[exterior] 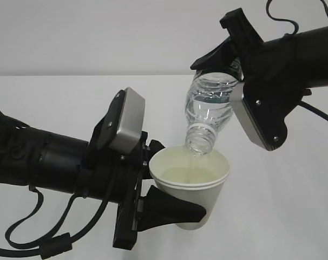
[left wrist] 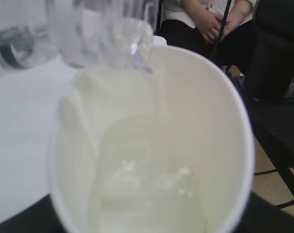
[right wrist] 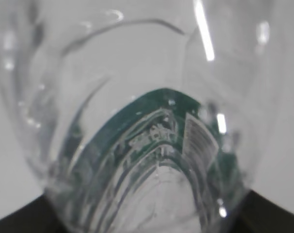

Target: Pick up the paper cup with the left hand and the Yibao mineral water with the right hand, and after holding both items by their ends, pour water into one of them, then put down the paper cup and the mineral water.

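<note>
On the left of the exterior view, the left hand (exterior: 172, 208) reaches in from the lower left, its black arm carrying a grey box-shaped module (exterior: 126, 120) and loose black cables (exterior: 39, 238). Its pincer is closed on the paper cup (exterior: 194, 184), with one black finger (exterior: 172, 210) pressed against the cup's lower wall and the other at the rim side just behind. The cup is held in the air above the white surface (exterior: 294, 216), tilted slightly with its mouth facing up and toward the right. In the left wrist view the cup (left wrist: 205, 121) fills the picture, its cream inside showing a shallow pool of water with small glints at the bottom.

Just above the cup's rim hangs the Yibao mineral water (exterior: 207, 111), tipped steeply so that its capless neck points down into the cup's mouth. Water sits in the lowered shoulder of the bottle, and the left wrist view shows the bottle (left wrist: 113, 34) blurred at the cup's far edge.

To the right, the right hand (exterior: 229, 70) comes in from the upper right with a grey flat module (exterior: 256, 119), its pincer clamped on the bottle's raised base end. In the right wrist view the bottle (right wrist: 152, 145) is seen close up, its ribbed clear wall and dark green label band filling the frame.
</note>
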